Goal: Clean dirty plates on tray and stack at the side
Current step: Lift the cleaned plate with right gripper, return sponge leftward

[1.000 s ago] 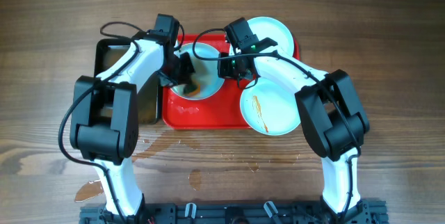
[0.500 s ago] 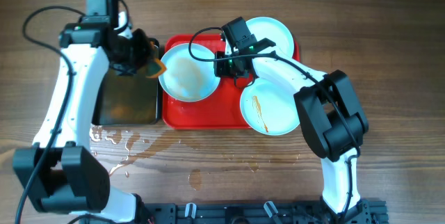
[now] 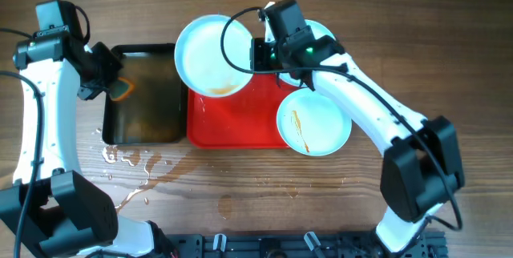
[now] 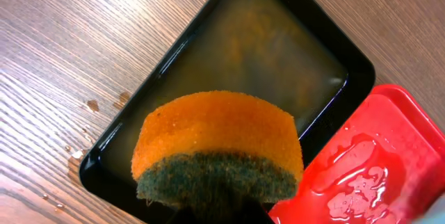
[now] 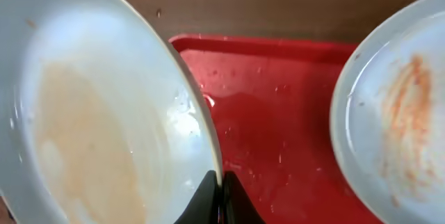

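left arm (image 3: 44,122) extended far left, fingers (image 4: 215,216) clamped; right arm (image 3: 361,102) stretched forward, fingers (image 5: 203,203) pinched tight.

Brown wood-grain surface (image 3: 449,18) fills overhead view, grain running left to right. Wet patches (image 3: 132,160) left of centre, toward near side. Faint damp ring (image 3: 227,204) lower middle. Black rail (image 3: 264,246) along bottom edge. Left wrist view: paler grain, fine dark lines, scattered droplets (image 4: 90,104). Right wrist view: surface darker, in shade. Light soft, even; slight sheen on wet spots.
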You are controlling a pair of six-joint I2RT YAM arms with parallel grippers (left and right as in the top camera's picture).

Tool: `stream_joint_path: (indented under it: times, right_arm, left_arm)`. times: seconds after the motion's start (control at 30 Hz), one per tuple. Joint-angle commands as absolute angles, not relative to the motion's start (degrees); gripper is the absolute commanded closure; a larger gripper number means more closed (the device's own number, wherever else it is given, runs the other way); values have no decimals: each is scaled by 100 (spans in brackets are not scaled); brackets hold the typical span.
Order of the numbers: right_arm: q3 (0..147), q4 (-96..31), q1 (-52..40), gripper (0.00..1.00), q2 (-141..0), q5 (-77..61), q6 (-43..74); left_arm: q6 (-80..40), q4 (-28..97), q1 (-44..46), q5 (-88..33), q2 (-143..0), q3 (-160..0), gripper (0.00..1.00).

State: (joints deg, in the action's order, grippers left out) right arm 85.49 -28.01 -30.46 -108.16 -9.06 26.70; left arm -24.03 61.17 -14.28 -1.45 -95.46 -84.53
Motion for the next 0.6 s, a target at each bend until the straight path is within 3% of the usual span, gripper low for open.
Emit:
stream_joint_path:
  times: [0.0,0.13,0.37,0.57]
  right_arm:
    - [8696,-2764,-3343,96,-10648,-5,2541]
    - [8833,-2622,-3874,96,-10648,1221,2368]
    - [8936,-4010,-4034,96,-10648,3415,2235]
    - [8936,-3951,-4421,96,-10650,5487,1181]
  left_arm:
    - [-2294,6066,-1498,-19,-9452,-8514,96]
    - [-2320,6071,-1503,117,-9456,-8512,96]
    - [-2488,6071,-1428,71,-9480,-8508,96]
    - [-2488,6066,-1203,71,-9644,-8508,96]
